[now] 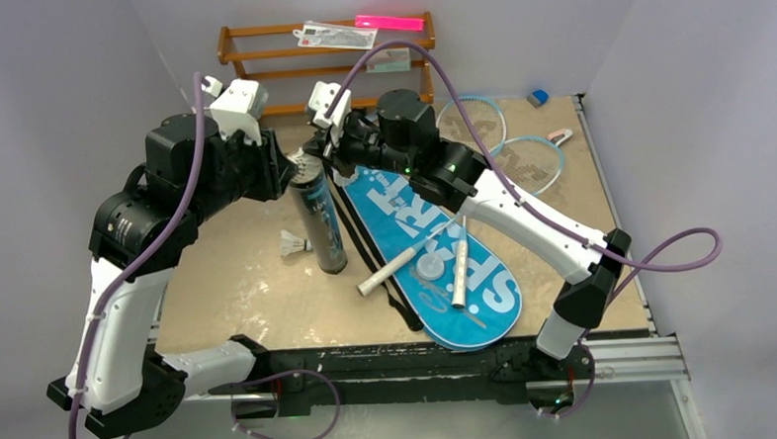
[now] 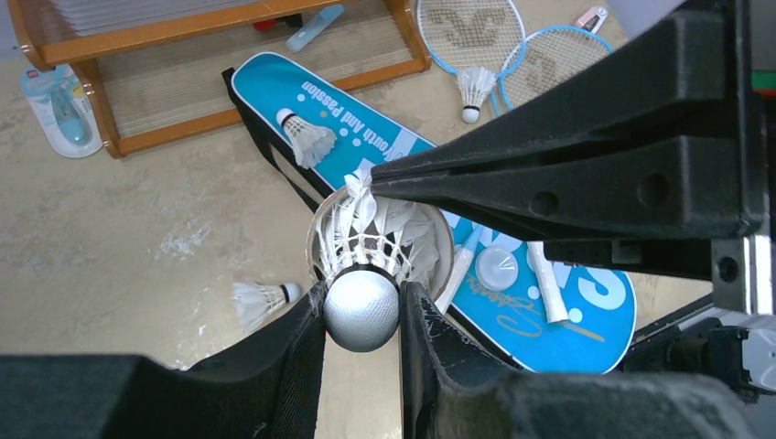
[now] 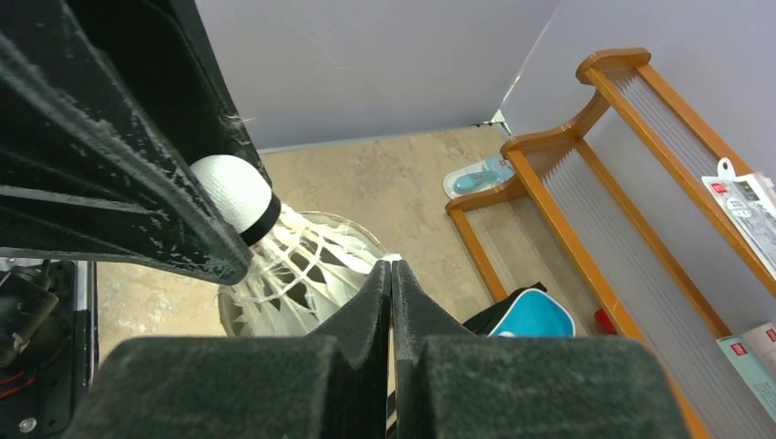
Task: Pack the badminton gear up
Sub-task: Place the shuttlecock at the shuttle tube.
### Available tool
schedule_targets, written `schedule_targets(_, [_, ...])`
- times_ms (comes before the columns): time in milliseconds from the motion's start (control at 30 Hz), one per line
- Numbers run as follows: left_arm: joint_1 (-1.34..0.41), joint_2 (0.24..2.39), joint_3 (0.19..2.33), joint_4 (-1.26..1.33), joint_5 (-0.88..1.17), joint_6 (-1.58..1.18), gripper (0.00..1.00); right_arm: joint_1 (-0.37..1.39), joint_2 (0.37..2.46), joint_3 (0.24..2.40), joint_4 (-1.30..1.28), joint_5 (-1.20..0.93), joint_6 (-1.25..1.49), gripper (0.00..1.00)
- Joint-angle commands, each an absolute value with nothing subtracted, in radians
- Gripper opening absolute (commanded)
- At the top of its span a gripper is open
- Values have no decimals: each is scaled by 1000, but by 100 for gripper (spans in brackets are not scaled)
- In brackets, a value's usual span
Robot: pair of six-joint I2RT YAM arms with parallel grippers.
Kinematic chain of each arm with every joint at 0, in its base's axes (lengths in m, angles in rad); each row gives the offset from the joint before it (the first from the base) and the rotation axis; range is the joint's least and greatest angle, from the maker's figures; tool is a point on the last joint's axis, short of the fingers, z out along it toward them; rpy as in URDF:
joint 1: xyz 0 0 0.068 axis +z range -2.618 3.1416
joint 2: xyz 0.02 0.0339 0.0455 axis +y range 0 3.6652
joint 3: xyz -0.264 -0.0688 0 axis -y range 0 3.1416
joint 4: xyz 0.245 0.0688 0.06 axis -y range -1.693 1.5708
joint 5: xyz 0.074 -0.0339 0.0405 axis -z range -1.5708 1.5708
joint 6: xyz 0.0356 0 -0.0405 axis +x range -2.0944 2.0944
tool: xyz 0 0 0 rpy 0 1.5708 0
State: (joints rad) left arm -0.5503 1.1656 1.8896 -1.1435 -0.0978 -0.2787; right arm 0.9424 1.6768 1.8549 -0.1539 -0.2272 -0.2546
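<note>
Left wrist view: left jaws clamped on the rounded cork of the held shuttlecock (image 2: 362, 306), parted only as wide as that cork, feathers pointing down into the mouth of the black tube (image 2: 317, 240). Gripped by the cork, probably so that the skirt goes in first and unbent; inside of the tube hidden.

Right jaws shut on the tip of a feather of the shuttlecock at the far rim. Likely to tuck a stray feather inside.

Tube upright on the surface (image 1: 220, 306), just beside the blue bag (image 1: 487, 294), mouth up for loading from above.

Judged step: seating this shuttlecock in the tube. Not yet down, with the cork above the rim.

Left to pack:
- a loose shuttlecock (image 1: 292, 245) on the surface near the tube's foot
- a second loose shuttlecock (image 2: 307, 137) on the bag
- a third loose shuttlecock (image 2: 473, 91) on the racket heads
- two rackets (image 1: 532, 162) flat at the far right, white handles across the bag, beside a round clear disc (image 1: 431, 267), possibly the tube's cap

Risks: feathers catching or crumpling on the rim, or the tall tube tipping under a sideways push.
</note>
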Motion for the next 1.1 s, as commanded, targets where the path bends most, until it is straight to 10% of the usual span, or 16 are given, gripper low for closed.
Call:
schedule_targets(0, [-551, 1118, 1873, -1109, -54, -244, 0, 945, 1667, 1907, -171, -237, -249, 0])
schedule_targets(467, [-551, 1112, 1851, -1103, -37, -223, 0, 945, 1678, 1951, -199, -270, -249, 1])
schedule_targets(800, [-552, 1114, 1848, -1110, -46, -224, 0, 932, 1585, 1858, -173, -195, -287, 31])
schedule_targets(1067, [-552, 1120, 1854, -1110, -46, -228, 0, 907, 1459, 1706, -121, -307, -356, 86])
